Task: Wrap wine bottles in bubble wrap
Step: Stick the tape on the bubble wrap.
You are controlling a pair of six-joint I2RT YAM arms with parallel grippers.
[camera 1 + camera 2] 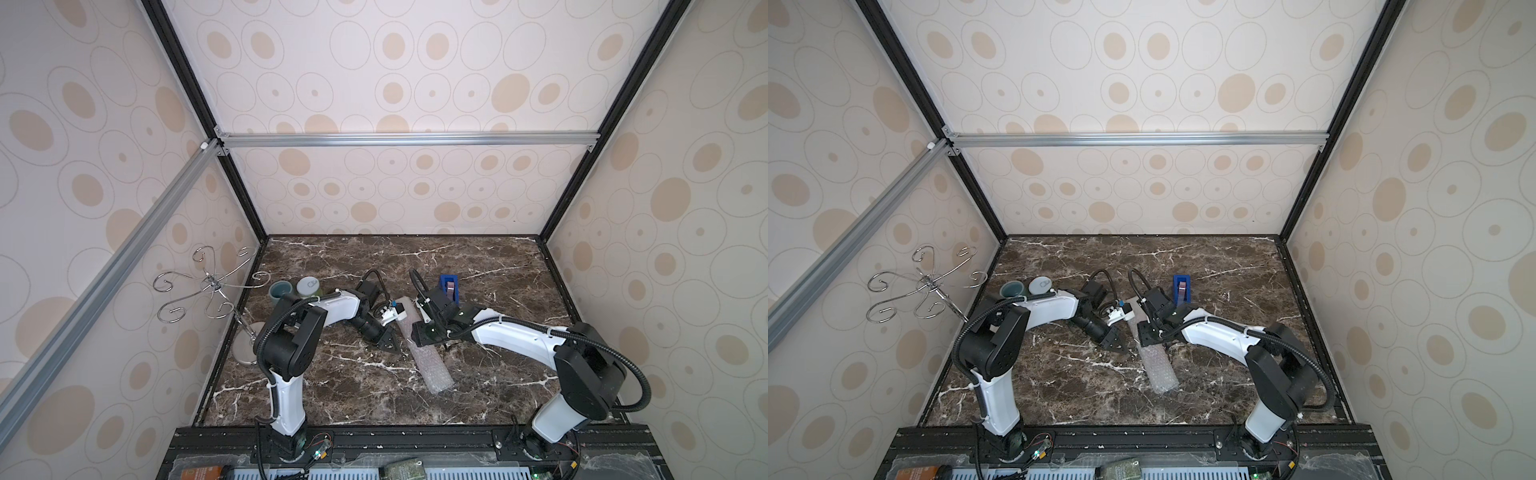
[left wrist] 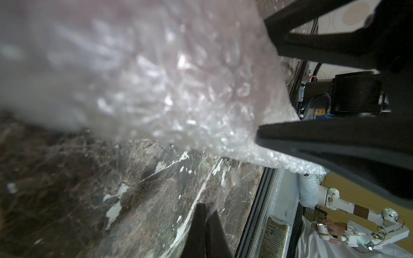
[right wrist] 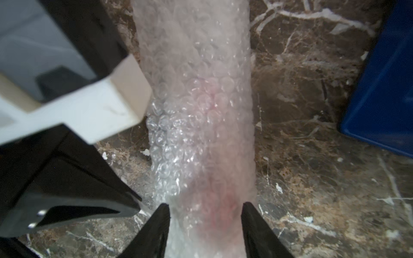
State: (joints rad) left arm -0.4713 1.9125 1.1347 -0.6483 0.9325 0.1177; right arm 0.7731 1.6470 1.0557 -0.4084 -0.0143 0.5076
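Observation:
The bubble wrap point(image 1: 430, 361) point(image 1: 1158, 365) lies rolled into a long whitish tube, slanting across the marble table point(image 1: 332, 382). The wine bottle point(image 3: 220, 207) shows only as a pink tint through the wrap point(image 3: 196, 111). My right gripper point(image 3: 205, 205) point(image 1: 417, 336) straddles the roll, one finger pressed on each side of it. My left gripper point(image 2: 206, 206) point(image 1: 392, 347) sits just left of the roll, shut, with a thin clear strip point(image 2: 223, 192) pinched at its tips. That strip runs up toward the wrap point(image 2: 178, 89).
A blue tape dispenser point(image 1: 449, 286) point(image 3: 384, 89) stands just behind the right gripper. Two round cups point(image 1: 279, 289) point(image 1: 308, 286) sit at the back left beside a metal hook stand point(image 1: 212, 286) with a round base point(image 1: 247, 353). Walls enclose three sides.

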